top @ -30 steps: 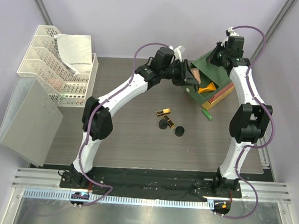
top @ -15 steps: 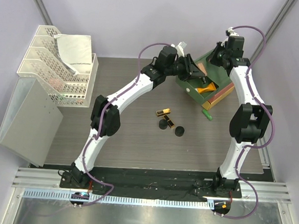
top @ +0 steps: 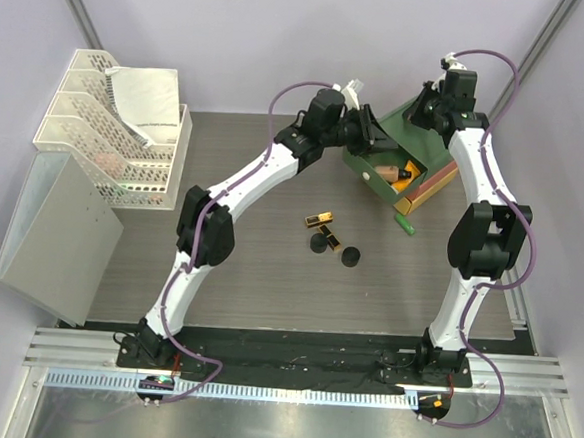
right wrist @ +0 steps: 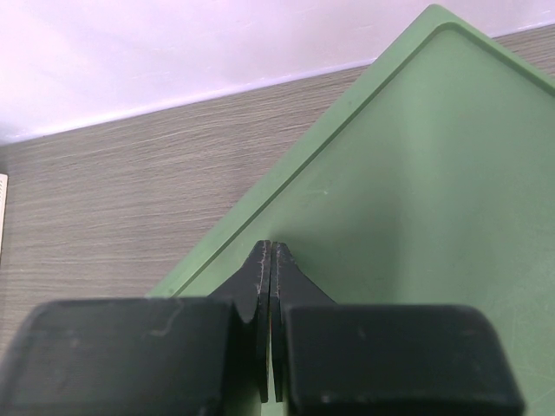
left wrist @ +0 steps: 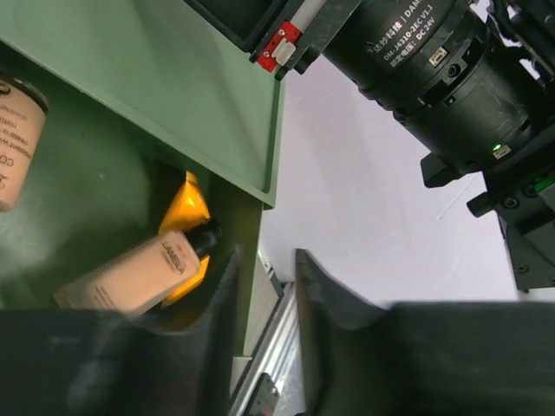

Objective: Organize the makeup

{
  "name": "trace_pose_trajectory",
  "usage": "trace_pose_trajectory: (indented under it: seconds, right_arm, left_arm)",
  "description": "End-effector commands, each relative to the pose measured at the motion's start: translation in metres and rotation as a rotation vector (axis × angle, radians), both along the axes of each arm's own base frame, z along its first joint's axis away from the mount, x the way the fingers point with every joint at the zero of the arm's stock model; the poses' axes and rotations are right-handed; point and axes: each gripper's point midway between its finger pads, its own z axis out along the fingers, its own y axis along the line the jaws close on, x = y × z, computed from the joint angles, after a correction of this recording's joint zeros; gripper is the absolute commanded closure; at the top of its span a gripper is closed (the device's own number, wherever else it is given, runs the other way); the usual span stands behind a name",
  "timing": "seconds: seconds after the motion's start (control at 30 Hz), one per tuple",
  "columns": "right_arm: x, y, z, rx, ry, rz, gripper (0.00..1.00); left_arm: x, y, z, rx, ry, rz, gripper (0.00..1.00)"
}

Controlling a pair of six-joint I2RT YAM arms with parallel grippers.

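So, green drawer holds peach bottle over orange tube; L end effector spread, empty; R end effector pressed together.

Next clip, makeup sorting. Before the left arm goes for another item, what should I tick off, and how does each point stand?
1. Peach bottle lies free in the open green drawer, on the orange tube: ok.
2. Left end effector is empty, jaws apart: ok.
3. Its fingers are clear of the drawer wall: cannot tell, they sit very close to it.
4. Right end effector is shut above the drawer box top: ok; whether it presses on the top, cannot tell.
5. All makeup is put away: not ok. The black-gold sticks, black compacts and green tube lie on the table.
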Motion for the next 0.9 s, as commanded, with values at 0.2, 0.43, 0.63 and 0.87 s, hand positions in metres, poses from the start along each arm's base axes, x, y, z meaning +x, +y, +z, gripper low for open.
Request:
trace_pose_trajectory:
  seconds: [0.2, 0.43, 0.63, 0.87]
  right_arm:
    - [-0.094, -0.010, -0.165, -0.086, 0.623, -0.002, 0.99]
    - [-0.092, -0.010, -0.165, -0.087, 0.623, -0.003, 0.99]
    - [-0.094, -0.010, -0.168, -0.088, 0.631, 0.000, 0.99]
    - [-0.095, -0.010, -0.169, -0.086, 0.634, 0.000, 0.99]
  left_arm:
    - [-0.038, 0.051, 0.002, 0.153, -0.090, -0.073, 1.00]
    - [-0.067, 0.071, -0.058, 0.207, 0.046, -0.086, 1.00]
    - [-0.056, 0.056, -0.064, 0.177, 0.063, -0.105, 1.00]
    - [-0.017, 0.017, -0.037, 0.052, 0.055, -0.082, 1.00]
